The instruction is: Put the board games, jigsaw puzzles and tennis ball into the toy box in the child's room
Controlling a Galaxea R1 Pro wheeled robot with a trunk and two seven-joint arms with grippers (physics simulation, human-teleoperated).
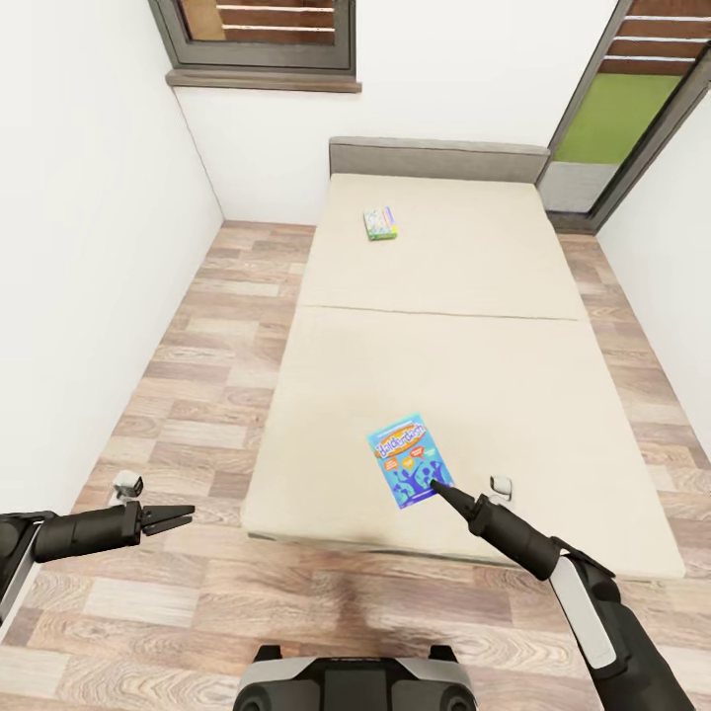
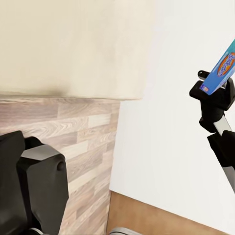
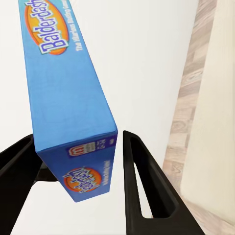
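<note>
A blue board game [image 1: 408, 462] with "Balderdash" on its cover is near the foot end of the cream bed [image 1: 444, 296]. My right gripper [image 1: 437, 486] is shut on its near edge. In the right wrist view the blue box [image 3: 63, 98] sits between the two black fingers [image 3: 142, 186]. The left wrist view shows that box [image 2: 223, 68] tilted up in the right gripper [image 2: 210, 95], off the mattress. A second, green and yellow board game [image 1: 380, 223] lies flat near the head of the bed. My left gripper [image 1: 183, 514] hangs open and empty over the floor, left of the bed.
The bed has a grey headboard [image 1: 438, 158] against the far wall, below a window [image 1: 262, 39]. A glazed door [image 1: 632, 109] stands at the far right. Wood-plank floor [image 1: 188, 395] runs between the left wall and the bed. My base [image 1: 355, 681] is at the foot.
</note>
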